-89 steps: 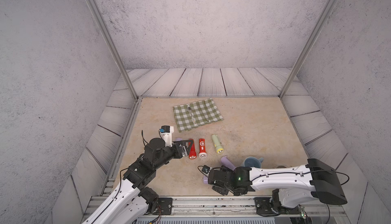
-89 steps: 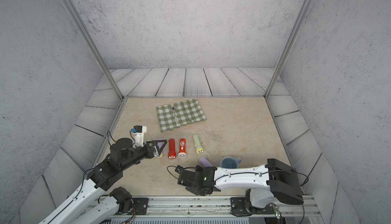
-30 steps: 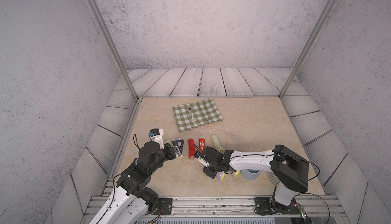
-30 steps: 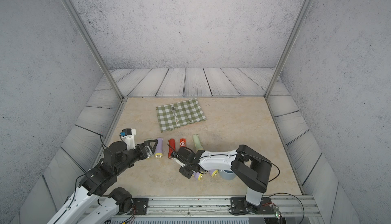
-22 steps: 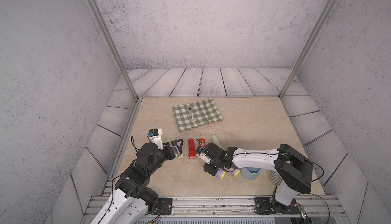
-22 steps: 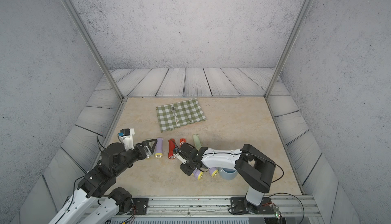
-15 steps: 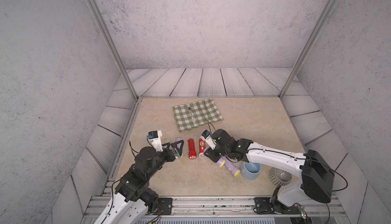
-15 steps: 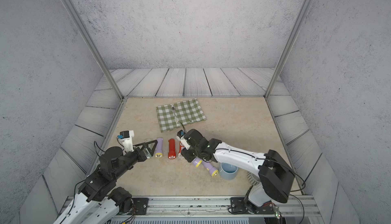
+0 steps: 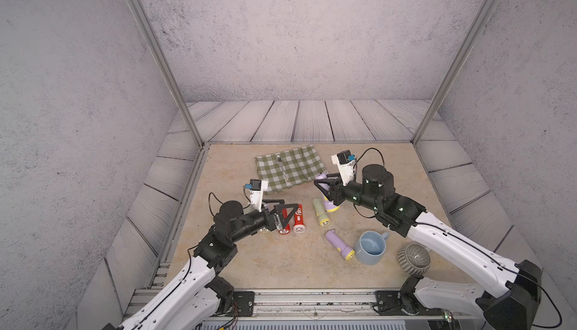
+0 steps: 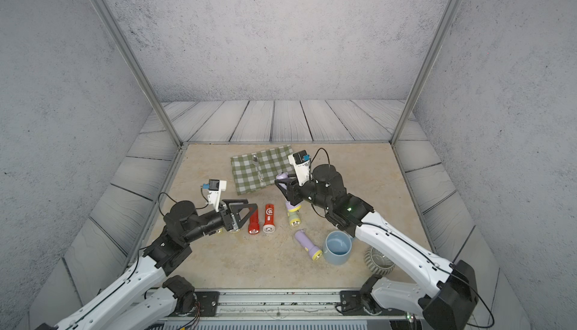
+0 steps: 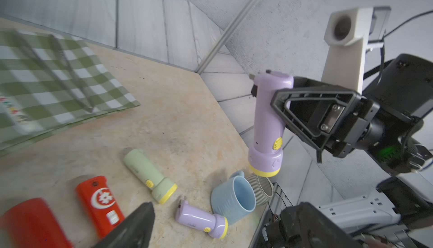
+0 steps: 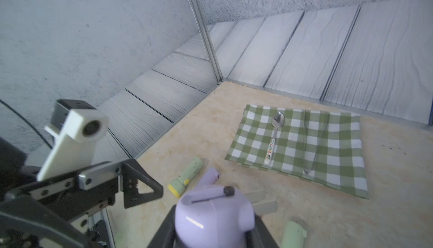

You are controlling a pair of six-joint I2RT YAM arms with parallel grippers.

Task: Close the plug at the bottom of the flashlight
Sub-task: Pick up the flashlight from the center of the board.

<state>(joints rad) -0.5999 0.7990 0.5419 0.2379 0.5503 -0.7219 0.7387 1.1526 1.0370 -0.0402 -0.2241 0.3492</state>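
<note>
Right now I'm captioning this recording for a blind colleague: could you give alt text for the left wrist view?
The right gripper holds a lilac flashlight roughly upright above the table, yellow lens end down. Below are a green flashlight, a second lilac flashlight, two red flashlights, a blue mug and a green checked cloth.

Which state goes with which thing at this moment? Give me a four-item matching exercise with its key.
Things:
1. raised purple flashlight
2. spoon
3. blue mug
4. left gripper

States:
A. open, holding nothing
B. lying on the checked cloth
C. clamped in the right gripper, yellow lens end down
D. standing on the table beside the lying purple flashlight

Pairs: 1-C, 2-B, 3-D, 4-A
</note>
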